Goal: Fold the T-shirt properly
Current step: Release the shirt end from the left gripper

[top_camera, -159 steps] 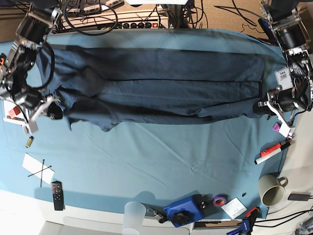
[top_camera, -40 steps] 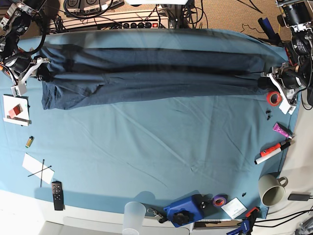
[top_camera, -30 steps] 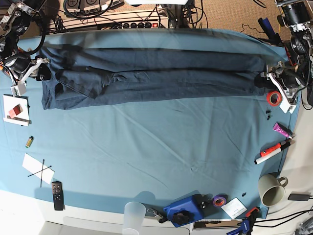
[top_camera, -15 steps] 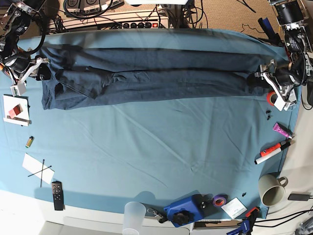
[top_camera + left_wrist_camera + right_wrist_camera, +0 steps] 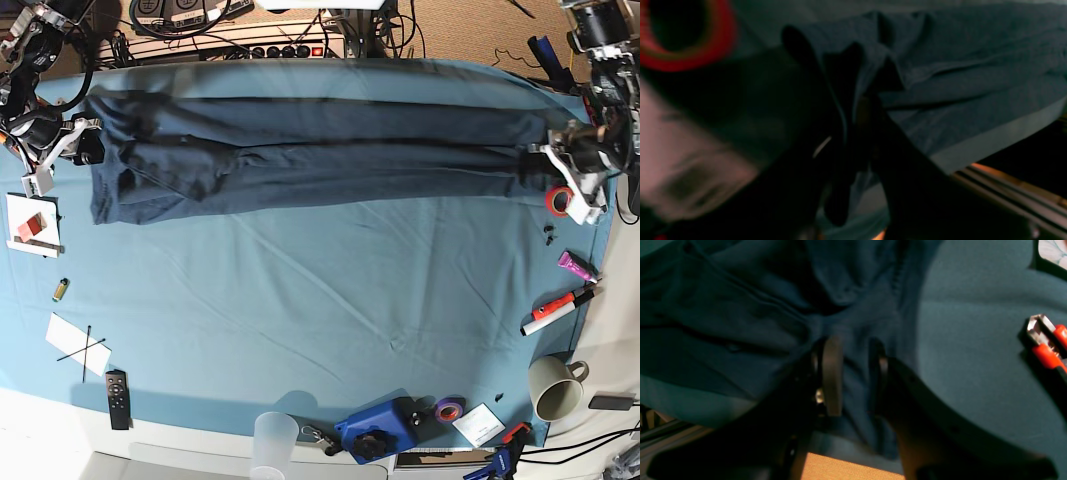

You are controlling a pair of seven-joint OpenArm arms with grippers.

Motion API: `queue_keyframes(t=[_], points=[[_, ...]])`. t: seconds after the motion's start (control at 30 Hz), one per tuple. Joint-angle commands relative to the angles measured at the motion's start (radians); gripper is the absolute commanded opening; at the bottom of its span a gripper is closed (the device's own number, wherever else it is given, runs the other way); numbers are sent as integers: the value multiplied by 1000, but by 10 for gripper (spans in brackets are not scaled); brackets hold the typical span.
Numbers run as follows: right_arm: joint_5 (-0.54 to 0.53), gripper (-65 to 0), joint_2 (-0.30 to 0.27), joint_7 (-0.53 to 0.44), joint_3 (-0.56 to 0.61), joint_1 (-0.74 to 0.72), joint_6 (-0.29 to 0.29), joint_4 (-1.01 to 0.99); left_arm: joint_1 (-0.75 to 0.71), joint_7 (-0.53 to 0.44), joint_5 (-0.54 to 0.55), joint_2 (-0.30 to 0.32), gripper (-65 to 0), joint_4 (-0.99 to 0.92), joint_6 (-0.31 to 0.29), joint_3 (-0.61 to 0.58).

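- Writing (places as in the base view): white rectangular paper card [image 5: 478, 425] at the near right, beside a round purple tape roll [image 5: 449, 409], bearing small print too fine to read; slim black remote control [image 5: 118, 398] at the near left, its key markings likewise illegible
- T-shirt, dark navy-blue cotton [image 5: 340, 180]: laid as a long, narrow, rumpled band from left to right across the far part of the lighter teal table cloth [image 5: 300, 300]; its two ends lie at the grippers
- Left gripper, black [image 5: 855, 115], at the right end of the band: fingers closed on a raised fold of the T-shirt, with cloth bunched between them; a round red tape roll [image 5: 559, 201] lies close by
- Right gripper, black [image 5: 855, 350], at the left end: fingers parted by a moderate gap, holding nothing, with the T-shirt directly beneath; whether the tips touch the cloth cannot be told
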State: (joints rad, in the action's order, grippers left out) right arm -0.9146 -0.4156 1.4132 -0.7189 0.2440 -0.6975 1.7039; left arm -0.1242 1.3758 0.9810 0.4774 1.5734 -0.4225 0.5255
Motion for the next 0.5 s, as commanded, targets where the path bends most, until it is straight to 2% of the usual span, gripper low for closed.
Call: queue_keyframes(t=[0.0, 0.1, 0.17, 0.23, 0.37, 0.47], points=[[-12, -510, -25, -17, -9, -6, -1, 18, 11, -14, 20, 34, -650, 24, 3, 8], [-12, -510, -25, -17, -9, -6, -1, 18, 10, -2, 77, 41, -650, 37, -1, 8], [-12, -510, -25, -21, -9, -6, -1, 18, 10, 20, 120, 41, -650, 48, -38, 8], [-12, -510, -25, -39, -9, -6, -1, 18, 7, 20, 159, 41, -650, 76, -48, 8], [-12, -510, -25, -57, -9, -9, -1, 18, -21, 20, 202, 37, -650, 198, -56, 7], [-10, -510, -25, -70, -9, -9, -1, 18, -78, 20, 217, 2, -650, 318, -97, 6]])
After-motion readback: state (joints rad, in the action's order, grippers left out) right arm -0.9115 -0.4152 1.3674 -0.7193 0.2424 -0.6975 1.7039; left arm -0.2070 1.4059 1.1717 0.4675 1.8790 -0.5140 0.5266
